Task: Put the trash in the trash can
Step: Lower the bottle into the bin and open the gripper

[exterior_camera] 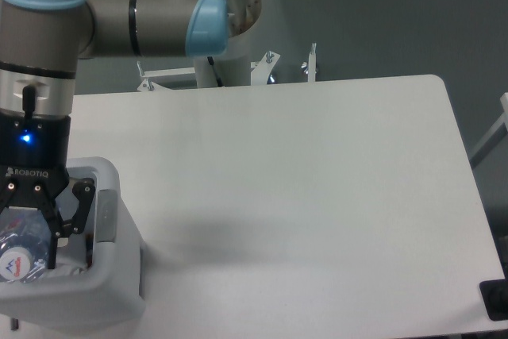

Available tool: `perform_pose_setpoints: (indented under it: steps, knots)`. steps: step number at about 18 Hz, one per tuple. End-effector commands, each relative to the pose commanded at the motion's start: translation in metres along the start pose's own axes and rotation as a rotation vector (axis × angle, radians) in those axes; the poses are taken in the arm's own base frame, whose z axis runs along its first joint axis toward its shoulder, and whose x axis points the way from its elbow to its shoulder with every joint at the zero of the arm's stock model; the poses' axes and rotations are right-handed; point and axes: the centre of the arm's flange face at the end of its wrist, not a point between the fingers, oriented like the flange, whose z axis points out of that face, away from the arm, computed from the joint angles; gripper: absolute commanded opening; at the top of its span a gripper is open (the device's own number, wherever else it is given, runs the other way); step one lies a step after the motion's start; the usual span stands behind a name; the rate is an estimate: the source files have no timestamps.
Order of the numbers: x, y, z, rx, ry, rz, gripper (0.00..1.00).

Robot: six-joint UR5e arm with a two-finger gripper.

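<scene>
Tabletop (317, 172) was plain white with rounded corners, matte, carrying a soft grey shadow patch just right of the trash can (95, 295). Trash can sat at the table's front-left corner, thick rounded white rim, light grey oblong panel (105, 213) on the side facing the table's open area. Behind the table ran a dull grey wall; the arm's white base column (222, 57) and some metal brackets (309, 61) stood at the table's far edge, beyond the can. A dark object (496, 299) showed at the frame's lower right, well apart from the can, too cropped to identify. Gripper (28, 228) hung over the can's opening, blue light lit on its black body, fingers closed around the clear bottle (20, 252), whose label end faced the camera. White crumpled paper (67, 270) showed inside the can, just beside the bottle.
</scene>
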Motion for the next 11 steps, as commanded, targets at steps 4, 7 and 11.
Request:
perform_pose_setpoints:
  steps: [4, 7, 11]
  knots:
    - [-0.001, 0.000, -0.010, 0.006, -0.010, 0.063, 1.00]
    - [-0.036, -0.026, -0.027, 0.054, -0.051, 0.044, 1.00]
    - [-0.111, -0.054, -0.038, 0.077, -0.145, 0.090, 1.00]
